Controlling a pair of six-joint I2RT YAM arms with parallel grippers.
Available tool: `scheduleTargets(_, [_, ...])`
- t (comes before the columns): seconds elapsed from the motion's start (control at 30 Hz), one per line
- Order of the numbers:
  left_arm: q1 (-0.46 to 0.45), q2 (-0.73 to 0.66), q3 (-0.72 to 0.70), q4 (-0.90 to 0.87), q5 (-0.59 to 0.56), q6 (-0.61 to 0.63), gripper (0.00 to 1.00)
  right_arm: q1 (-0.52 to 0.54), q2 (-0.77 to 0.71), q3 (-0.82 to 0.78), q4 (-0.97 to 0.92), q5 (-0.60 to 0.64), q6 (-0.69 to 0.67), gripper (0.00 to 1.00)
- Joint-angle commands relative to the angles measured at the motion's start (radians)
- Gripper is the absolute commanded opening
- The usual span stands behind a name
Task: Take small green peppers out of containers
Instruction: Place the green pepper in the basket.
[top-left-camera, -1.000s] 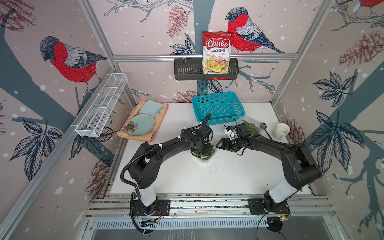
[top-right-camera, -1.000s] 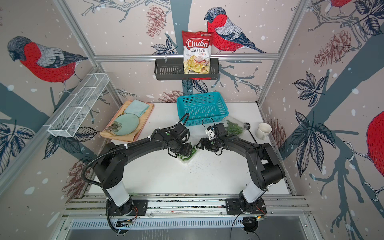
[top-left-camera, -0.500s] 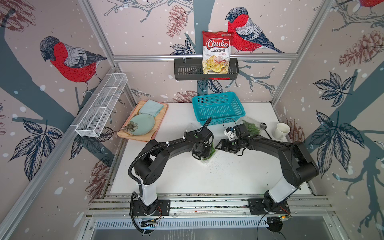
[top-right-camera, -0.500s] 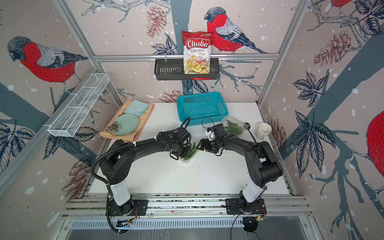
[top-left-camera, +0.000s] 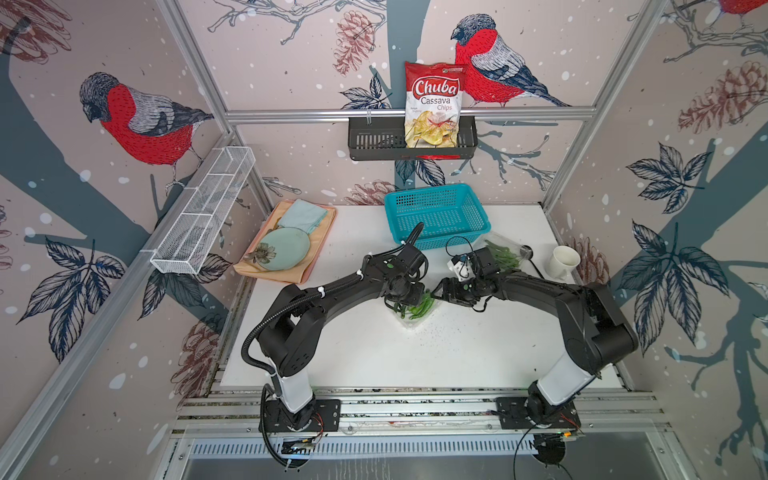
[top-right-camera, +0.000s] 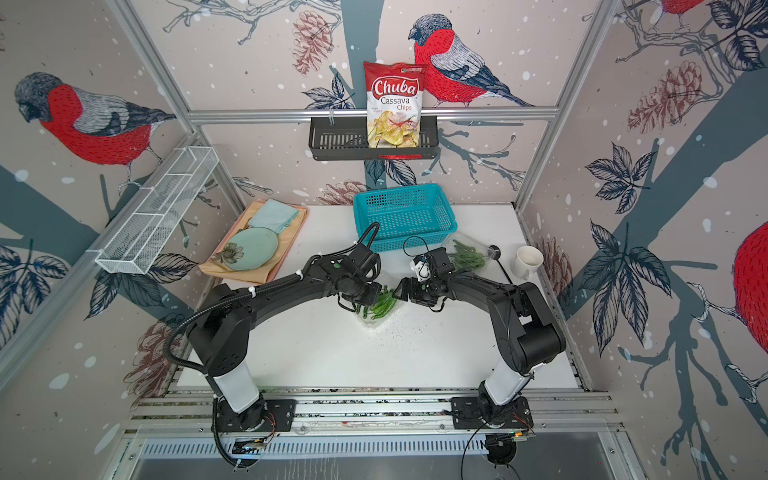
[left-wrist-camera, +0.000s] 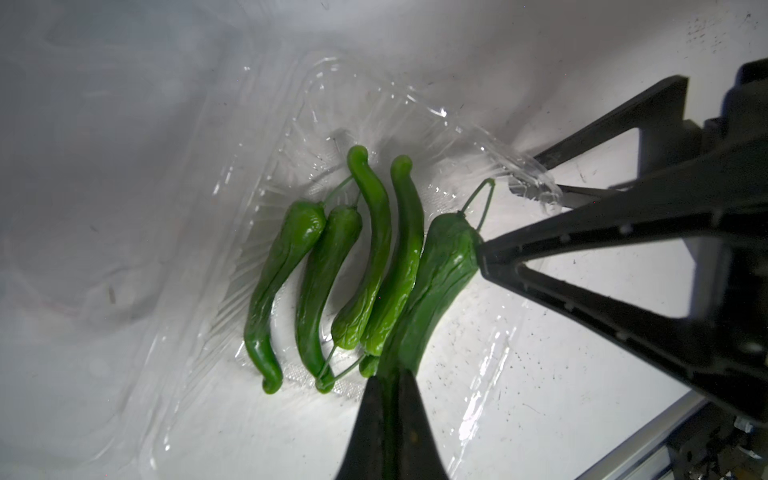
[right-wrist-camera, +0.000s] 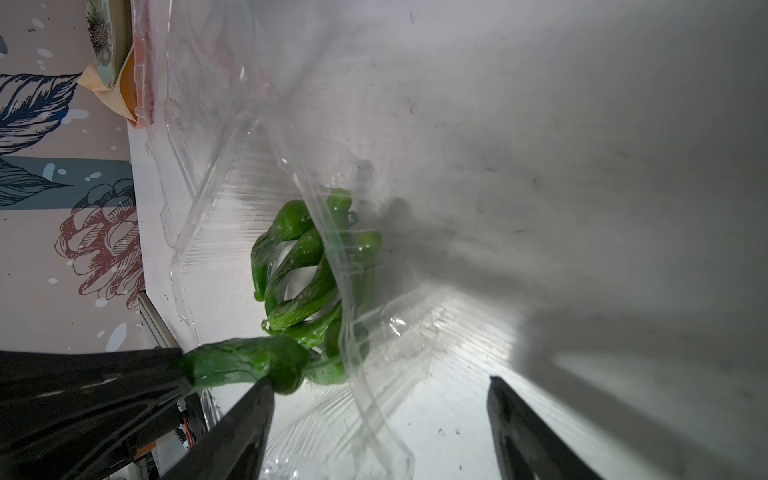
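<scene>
In the left wrist view the left gripper (left-wrist-camera: 390, 376) is seen closed on the tapering end of one green pepper (left-wrist-camera: 436, 270). This pepper lies at the edge of the row inside the open clamshell container (left-wrist-camera: 232, 282) at the middle of the table (top-left-camera: 374, 353). Four other peppers (left-wrist-camera: 376, 249) lie side by side next to it, the nearest pressed against it. The right gripper (right-wrist-camera: 380, 382) is held with its jaws wide apart and nothing clasped. The thin clear tray wall runs between its fingers, and one finger is touching, or just beside, the stem end of the gripped pepper. A second clamshell container (top-left-camera: 500, 253), with peppers inside, sits well apart, beside the teal basket (top-left-camera: 436, 216).

The lift is judged to be the step in hand. It is best made straight up and slowly, so that the neighbouring pepper is not dragged along and the thin stems lying by the fingertips are not snagged. As the hold is near one end, the pepper may swing or slip. The light container is likely to be pulled up too unless its tray wall is pinned by the right gripper, whose finger should first be cleared from the stem end.
</scene>
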Motion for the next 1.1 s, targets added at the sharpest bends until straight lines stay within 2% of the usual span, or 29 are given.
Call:
scheduleTargets(0.0, [0.000,-0.011,0.029,-0.053,-0.038,0.020,0.00,0.001,-0.002,0.002,-0.005,-0.002,-0.011,0.80])
scheduleTargets(0.27, [0.000,-0.046,0.116,-0.152,-0.170,0.032,0.00,-0.010,-0.062,0.000,-0.019,0.011,-0.011,0.80])
scheduleTargets(0.53, [-0.001,-0.053,0.213,-0.188,-0.203,0.029,0.00,-0.021,-0.139,-0.006,-0.030,0.016,0.010,0.80])
scheduleTargets(1.07, [0.030,0.029,0.432,-0.160,-0.269,0.010,0.00,-0.022,0.001,-0.034,0.026,-0.001,0.020,0.77])
